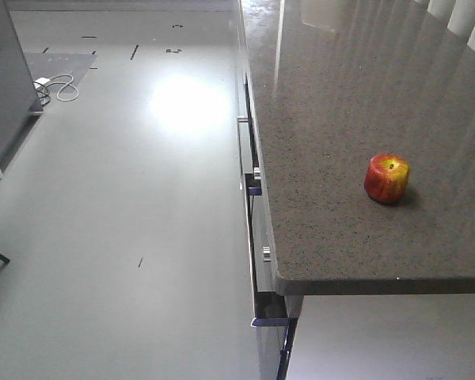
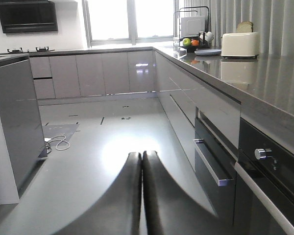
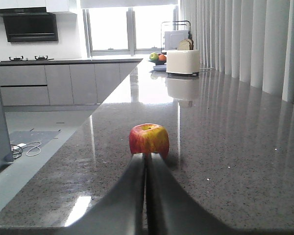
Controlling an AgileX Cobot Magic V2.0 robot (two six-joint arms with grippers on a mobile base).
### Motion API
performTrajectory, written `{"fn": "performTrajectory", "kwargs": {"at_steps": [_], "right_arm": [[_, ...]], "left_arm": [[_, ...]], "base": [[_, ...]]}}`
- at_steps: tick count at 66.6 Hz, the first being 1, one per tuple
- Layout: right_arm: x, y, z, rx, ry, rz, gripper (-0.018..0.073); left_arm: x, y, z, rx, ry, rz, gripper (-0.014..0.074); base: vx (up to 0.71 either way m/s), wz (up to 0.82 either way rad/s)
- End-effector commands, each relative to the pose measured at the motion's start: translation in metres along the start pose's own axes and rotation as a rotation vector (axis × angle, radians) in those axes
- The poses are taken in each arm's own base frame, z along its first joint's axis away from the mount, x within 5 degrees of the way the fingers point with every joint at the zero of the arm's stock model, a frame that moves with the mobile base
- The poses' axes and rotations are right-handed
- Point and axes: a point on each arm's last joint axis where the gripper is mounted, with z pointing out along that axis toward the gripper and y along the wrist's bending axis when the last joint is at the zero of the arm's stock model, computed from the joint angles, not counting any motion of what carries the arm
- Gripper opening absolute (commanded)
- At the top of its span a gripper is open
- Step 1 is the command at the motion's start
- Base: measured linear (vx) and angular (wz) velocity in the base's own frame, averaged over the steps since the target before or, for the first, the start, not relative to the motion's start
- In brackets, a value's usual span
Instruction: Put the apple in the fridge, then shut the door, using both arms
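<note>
The apple [image 1: 387, 178] is red with a yellow patch and stands upright on the speckled grey countertop [image 1: 332, 103], near its front edge. In the right wrist view the apple [image 3: 149, 139] sits straight ahead of my right gripper [image 3: 146, 156], whose jaws are shut and empty, with the tips short of the fruit. My left gripper [image 2: 141, 155] is shut and empty, held over the kitchen floor beside the lower cabinets. A tall dark grey slab [image 2: 17, 122], perhaps the fridge or its door, stands at the left. Neither arm shows in the front view.
Drawers with metal bar handles [image 2: 213, 164] and an oven knob [image 2: 262, 153] line the counter's front. A white toaster [image 3: 183, 61], a fruit bowl [image 3: 157, 58] and a rack stand at the counter's far end. A white cable [image 1: 59, 85] lies on the floor. Curtains hang at the right.
</note>
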Motion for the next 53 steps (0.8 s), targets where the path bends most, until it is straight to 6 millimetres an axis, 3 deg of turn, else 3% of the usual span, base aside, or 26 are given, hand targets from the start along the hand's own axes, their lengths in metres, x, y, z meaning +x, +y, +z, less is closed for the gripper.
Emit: {"fn": "performTrajectory", "kwargs": {"at_steps": [1,35,45,53], "right_arm": [[-0.009,0.0,-0.001,0.0,-0.087,-0.013,-0.0003],[-0.016,0.001,-0.002,-0.004,-0.149,0.004,-0.0003],[-0.051,0.002,-0.004,-0.001,-0.152,0.005,-0.0003],[-0.083,0.003,0.001,0.015,0.02,0.004,-0.0003]], "left_arm": [[-0.013,0.0,-0.002,0.004,-0.107,-0.007,-0.0006],[-0.013,0.0,-0.002,0.004,-0.107,-0.007,-0.0006],[-0.013,0.0,-0.002,0.004,-0.107,-0.007,-0.0006],[-0.013,0.0,-0.002,0.004,-0.107,-0.007,-0.0006]], "base": [[0.0,0.0],[0.0,0.0],[0.0,0.0],[0.0,0.0]]}}
